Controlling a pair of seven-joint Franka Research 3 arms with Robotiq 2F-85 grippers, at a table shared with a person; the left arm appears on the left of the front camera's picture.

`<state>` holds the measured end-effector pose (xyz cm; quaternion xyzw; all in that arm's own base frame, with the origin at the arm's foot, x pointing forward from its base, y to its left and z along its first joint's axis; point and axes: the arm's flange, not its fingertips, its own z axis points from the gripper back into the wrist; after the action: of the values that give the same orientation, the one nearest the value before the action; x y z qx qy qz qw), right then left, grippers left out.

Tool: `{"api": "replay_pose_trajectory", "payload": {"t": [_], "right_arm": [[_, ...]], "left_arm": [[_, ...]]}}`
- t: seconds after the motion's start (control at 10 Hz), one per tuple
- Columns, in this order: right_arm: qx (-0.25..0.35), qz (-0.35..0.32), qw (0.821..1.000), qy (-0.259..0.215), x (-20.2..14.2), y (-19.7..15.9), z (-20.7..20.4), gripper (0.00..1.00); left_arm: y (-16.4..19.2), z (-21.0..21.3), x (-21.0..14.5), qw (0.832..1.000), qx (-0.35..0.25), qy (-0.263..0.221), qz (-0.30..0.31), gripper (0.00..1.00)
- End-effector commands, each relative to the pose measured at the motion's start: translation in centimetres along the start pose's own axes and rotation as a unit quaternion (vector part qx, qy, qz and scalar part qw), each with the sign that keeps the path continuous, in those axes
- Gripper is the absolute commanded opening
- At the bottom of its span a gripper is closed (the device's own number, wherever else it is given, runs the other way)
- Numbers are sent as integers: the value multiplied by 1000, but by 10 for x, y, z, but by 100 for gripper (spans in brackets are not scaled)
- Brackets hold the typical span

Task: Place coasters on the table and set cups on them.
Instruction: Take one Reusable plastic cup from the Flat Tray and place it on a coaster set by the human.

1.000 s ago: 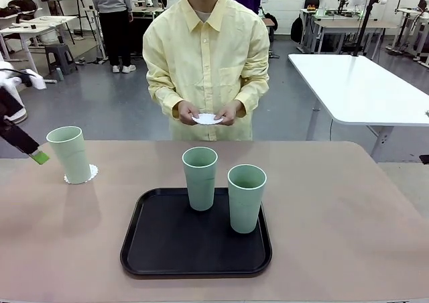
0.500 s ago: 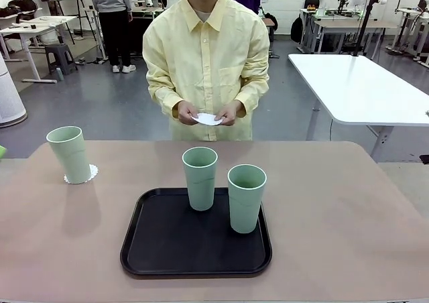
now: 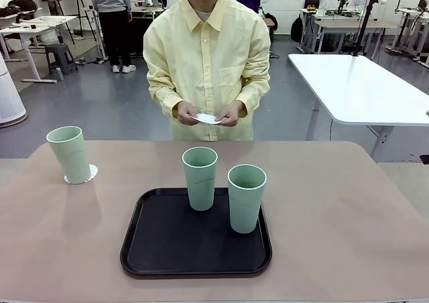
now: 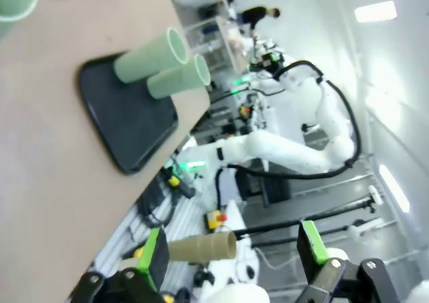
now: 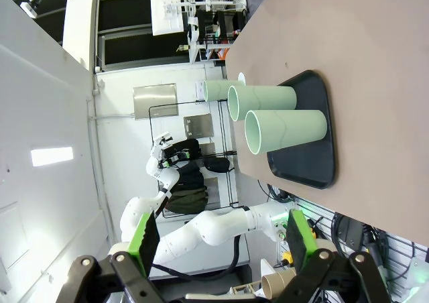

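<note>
cup (image 3: 70, 154) on coaster (image 3: 92, 173), table (image 3: 335, 209) left | two cups (image 3: 200, 178) in tray (image 3: 161, 249), centre | person (image 3: 208, 55) behind table

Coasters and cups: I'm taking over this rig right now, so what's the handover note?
Left gripper: fingers open, empty, clear of the cups.
Right gripper: fingers open, empty.
Done: one pale-green plastic tumbler stands on a white scalloped paper coaster at the tan-pink table's left side.
Left: the rear tumbler and front tumbler stand on the black rectangular tray; the person holds a second coaster, not yet on the table.
</note>
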<state>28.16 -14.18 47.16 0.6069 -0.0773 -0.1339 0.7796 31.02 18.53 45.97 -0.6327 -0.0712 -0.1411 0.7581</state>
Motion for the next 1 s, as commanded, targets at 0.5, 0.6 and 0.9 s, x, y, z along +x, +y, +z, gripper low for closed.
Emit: {"api": "replay_pose_trajectory", "payload": {"t": [0.5, 0.6, 0.9], "right_arm": [[5, 3, 1000, 0, 0, 1, 0, 100], [5, 3, 1000, 0, 0, 1, 0, 100], [5, 3, 1000, 0, 0, 1, 0, 100]], "left_arm": [[46, 20, -16, 1000, 5, -18, -11, 100], [56, 20, -15, 1000, -3, -20, 15, 100], [56, 20, -15, 1000, -3, -20, 15, 100]]}}
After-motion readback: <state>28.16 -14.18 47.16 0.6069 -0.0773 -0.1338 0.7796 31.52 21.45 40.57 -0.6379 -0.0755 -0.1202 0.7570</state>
